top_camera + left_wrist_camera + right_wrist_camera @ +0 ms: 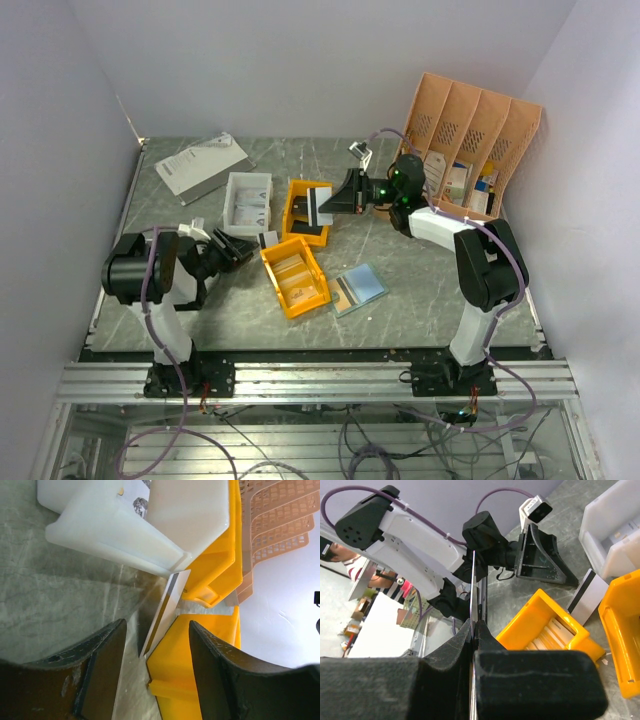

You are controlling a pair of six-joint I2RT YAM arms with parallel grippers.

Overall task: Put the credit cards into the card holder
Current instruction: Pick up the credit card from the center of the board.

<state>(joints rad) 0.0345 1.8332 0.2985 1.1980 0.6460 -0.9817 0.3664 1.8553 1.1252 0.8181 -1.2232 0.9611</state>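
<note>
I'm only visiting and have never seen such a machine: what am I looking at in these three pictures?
Two robot arms, bolted at a table's near edge, each end in a two-finger gripper. The wide picture comes from a camera above and behind them; the other two from cameras on the wrists, each seeing its own fingers. On the grey marbled table lie two yellow plastic bins, a white plastic tray, a peach slotted desk organiser and the open card holder, light blue inside. The right gripper is shut on a thin white card with a dark stripe. The left gripper is open, facing another card propped against a yellow bin.
</note>
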